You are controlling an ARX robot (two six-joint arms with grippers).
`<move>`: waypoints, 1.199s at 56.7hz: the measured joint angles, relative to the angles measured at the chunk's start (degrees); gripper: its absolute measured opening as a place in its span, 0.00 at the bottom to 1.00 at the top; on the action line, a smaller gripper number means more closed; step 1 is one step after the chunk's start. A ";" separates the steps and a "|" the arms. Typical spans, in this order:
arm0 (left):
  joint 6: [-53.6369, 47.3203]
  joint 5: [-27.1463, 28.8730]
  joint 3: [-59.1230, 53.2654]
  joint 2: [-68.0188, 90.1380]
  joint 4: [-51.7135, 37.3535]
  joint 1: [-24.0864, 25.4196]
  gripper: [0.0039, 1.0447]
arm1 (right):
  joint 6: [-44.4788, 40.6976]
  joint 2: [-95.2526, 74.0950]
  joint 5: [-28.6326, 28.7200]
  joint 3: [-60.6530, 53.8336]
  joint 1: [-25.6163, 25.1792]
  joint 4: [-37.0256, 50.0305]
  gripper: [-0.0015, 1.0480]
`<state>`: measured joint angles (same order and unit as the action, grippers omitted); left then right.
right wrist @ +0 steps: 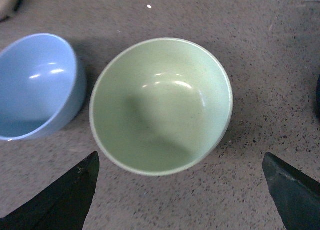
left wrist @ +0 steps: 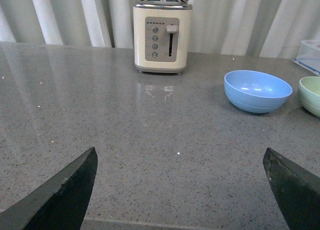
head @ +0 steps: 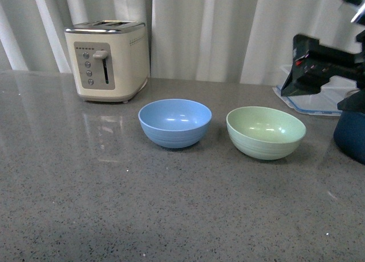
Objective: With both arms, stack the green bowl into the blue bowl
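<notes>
The green bowl (head: 266, 132) sits empty on the grey counter, right of centre, with the blue bowl (head: 174, 122) empty just to its left; a small gap parts them. My right arm (head: 319, 65) hangs above and to the right of the green bowl. Its open gripper (right wrist: 180, 162) looks down on the green bowl (right wrist: 161, 104), fingers wide apart at the bowl's near rim, with the blue bowl (right wrist: 35, 84) beside it. My left gripper (left wrist: 180, 157) is open over bare counter; its view shows the blue bowl (left wrist: 257, 90) and an edge of the green bowl (left wrist: 311, 94) far off.
A cream toaster (head: 108, 59) stands at the back left, against white curtains. A dark navy pot (head: 351, 133) stands at the right edge, close to the green bowl. A clear plastic container (head: 316, 99) lies behind it. The counter's front is bare grey stone (head: 142, 210).
</notes>
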<state>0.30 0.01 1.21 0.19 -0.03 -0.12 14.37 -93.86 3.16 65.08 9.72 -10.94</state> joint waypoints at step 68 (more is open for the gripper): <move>0.00 0.00 0.00 0.00 0.00 0.00 0.94 | 1.11 -10.73 -5.55 19.74 1.60 -6.23 0.01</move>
<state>0.30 0.01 1.21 0.19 -0.03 -0.12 15.49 -104.60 -2.39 84.82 11.31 -17.17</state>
